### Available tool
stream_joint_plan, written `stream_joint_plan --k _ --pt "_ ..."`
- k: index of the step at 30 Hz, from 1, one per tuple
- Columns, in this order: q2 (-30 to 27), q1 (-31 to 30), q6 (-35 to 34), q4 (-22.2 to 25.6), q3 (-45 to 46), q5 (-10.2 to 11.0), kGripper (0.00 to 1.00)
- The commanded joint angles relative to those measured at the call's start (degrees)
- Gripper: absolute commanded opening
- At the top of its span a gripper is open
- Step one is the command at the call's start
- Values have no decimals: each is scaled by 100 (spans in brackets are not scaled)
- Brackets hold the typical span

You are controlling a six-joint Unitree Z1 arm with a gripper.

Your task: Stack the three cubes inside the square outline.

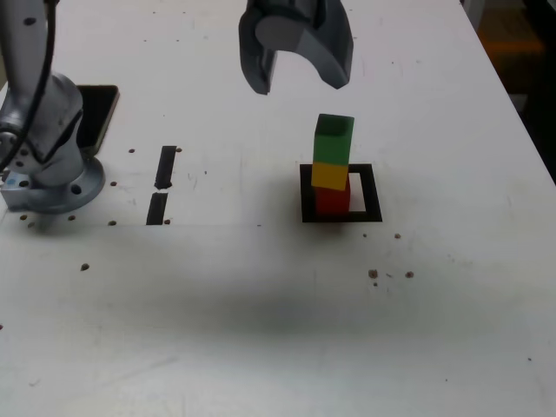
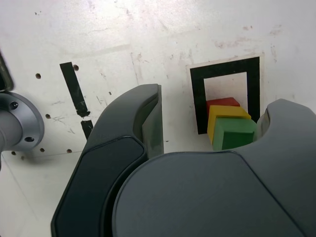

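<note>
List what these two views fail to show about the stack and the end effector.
- Red cube: its footing inside the square outline is hidden, in the exterior view by its own bulk, in the wrist view by the yellow cube.
- Green cube: one side hidden in the wrist view by the end effector.
- End effector: upper part cut off by the exterior view's top edge.

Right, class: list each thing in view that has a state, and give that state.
green cube: top of stack
yellow cube: middle, slightly skewed
red cube: bottom, inside outline
square outline: holds the stack
gripper: open, empty, above the stack
</note>
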Motion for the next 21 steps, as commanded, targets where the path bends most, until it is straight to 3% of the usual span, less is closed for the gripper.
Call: stream_joint_plan --k 1,8,21 --pt "-209 116 -10 -24 220 -21 77" --pt "-630 422 -31 -364 1147 -232 77" --pt "-804 546 -283 -1148 2474 -702 77"
